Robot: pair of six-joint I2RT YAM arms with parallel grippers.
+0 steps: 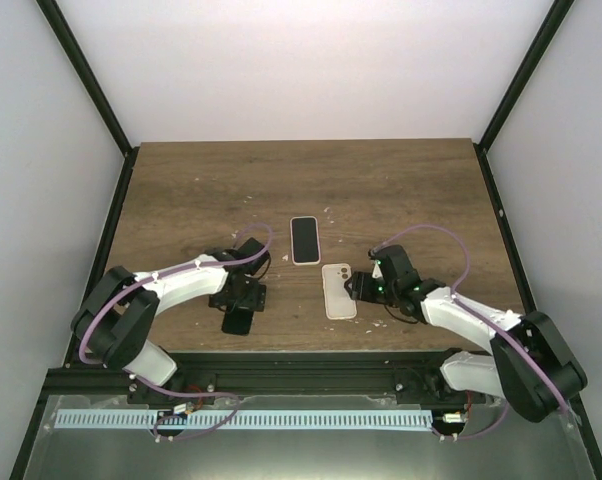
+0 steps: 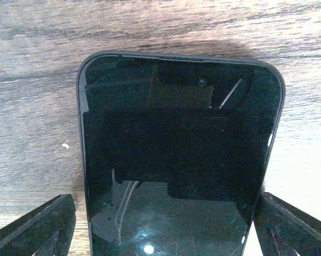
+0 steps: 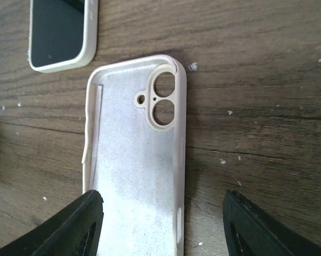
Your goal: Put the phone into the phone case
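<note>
The phone (image 2: 176, 160), glossy black, lies flat on the wood table and fills the left wrist view; in the top view it (image 1: 237, 323) lies near the front edge. My left gripper (image 2: 166, 234) (image 1: 240, 309) is open, with a finger on each side of the phone's long edges and a thin gap at each. The empty cream phone case (image 3: 134, 160) (image 1: 338, 291) lies inside up, camera holes at its far end. My right gripper (image 3: 163, 229) (image 1: 360, 288) is open over the case's right side, one finger above its left edge, the other over bare wood to its right.
A second phone in a cream case (image 1: 304, 240) (image 3: 59, 32) lies screen up behind the empty case. Small white crumbs dot the wooden table (image 1: 401, 190). Black frame posts and white walls close in the sides.
</note>
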